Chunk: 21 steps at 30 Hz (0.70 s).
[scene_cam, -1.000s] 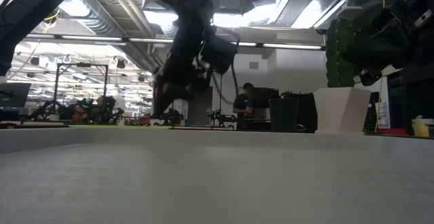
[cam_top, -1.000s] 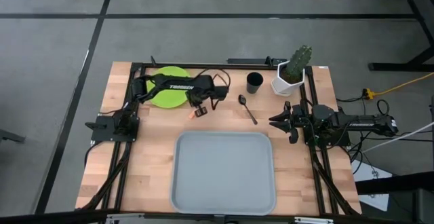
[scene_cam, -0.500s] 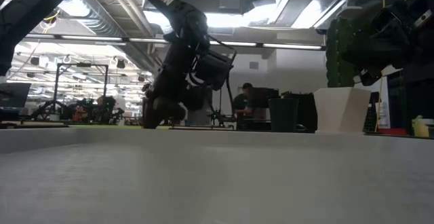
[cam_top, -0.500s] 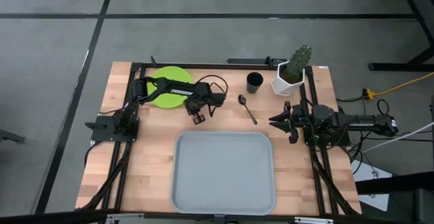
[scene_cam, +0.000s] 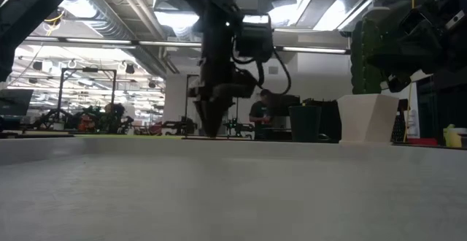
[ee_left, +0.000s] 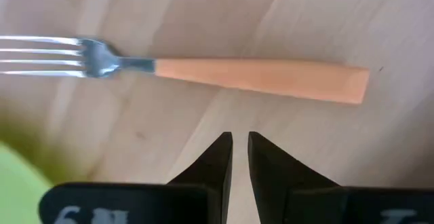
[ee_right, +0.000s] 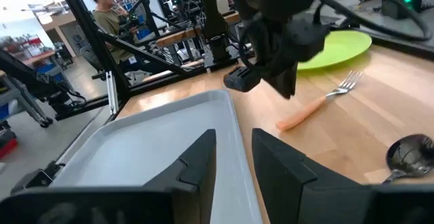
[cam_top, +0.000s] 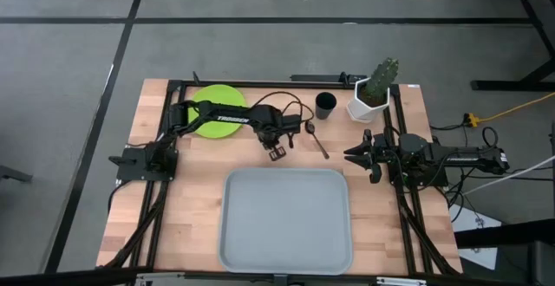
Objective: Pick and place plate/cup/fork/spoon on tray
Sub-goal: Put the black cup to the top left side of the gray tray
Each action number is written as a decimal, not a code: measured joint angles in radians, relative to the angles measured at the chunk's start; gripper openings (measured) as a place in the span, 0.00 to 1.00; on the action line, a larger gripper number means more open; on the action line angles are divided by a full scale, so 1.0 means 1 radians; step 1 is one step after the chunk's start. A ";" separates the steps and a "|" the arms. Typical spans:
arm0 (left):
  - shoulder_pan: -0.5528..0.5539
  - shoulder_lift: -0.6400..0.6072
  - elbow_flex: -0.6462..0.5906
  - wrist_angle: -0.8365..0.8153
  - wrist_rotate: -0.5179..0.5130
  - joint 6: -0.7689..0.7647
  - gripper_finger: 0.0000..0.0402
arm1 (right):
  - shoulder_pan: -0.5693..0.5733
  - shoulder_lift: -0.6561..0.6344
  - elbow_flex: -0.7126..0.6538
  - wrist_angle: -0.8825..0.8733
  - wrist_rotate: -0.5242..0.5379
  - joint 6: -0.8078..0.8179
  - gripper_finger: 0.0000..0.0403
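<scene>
The fork [ee_left: 258, 75] lies flat on the wood; its orange handle [ee_right: 308, 112] points toward the tray [cam_top: 286, 221] and its tines toward the lime-green plate [cam_top: 211, 113]. My left gripper [ee_left: 240, 139] points straight down beside the middle of the handle. Its fingers stand a narrow gap apart with nothing between them. In the high view the left arm hides the fork. The black cup [cam_top: 325, 105] stands at the far side, and the dark spoon [cam_top: 316, 139] lies on the wood near it. My right gripper [ee_right: 234, 149] waits open and level at the table's right.
A white pot with a cactus [cam_top: 371, 97] stands at the far right, next to the cup. The tray takes up the near middle of the table. The arms' black frames run along the left and right sides. A person shows in the room beyond [ee_right: 102, 7].
My left gripper has moved toward the table's right edge, away from the plate. It has tipped from a slant to pointing straight down.
</scene>
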 joint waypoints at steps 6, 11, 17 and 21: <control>-0.044 -0.005 0.081 -0.343 -0.075 0.011 0.11 | 0.001 0.002 0.000 -0.001 0.000 0.091 0.25; -0.100 -0.110 0.006 -0.513 -0.152 0.119 0.11 | 0.001 0.003 0.000 0.070 0.001 0.084 0.25; -0.116 -0.422 -0.368 -0.306 -0.129 0.104 0.11 | 0.001 0.003 0.000 0.305 0.114 0.035 0.25; -0.117 -0.655 -0.647 -0.081 -0.128 0.010 0.11 | 0.001 0.036 0.000 0.407 0.178 -0.013 0.25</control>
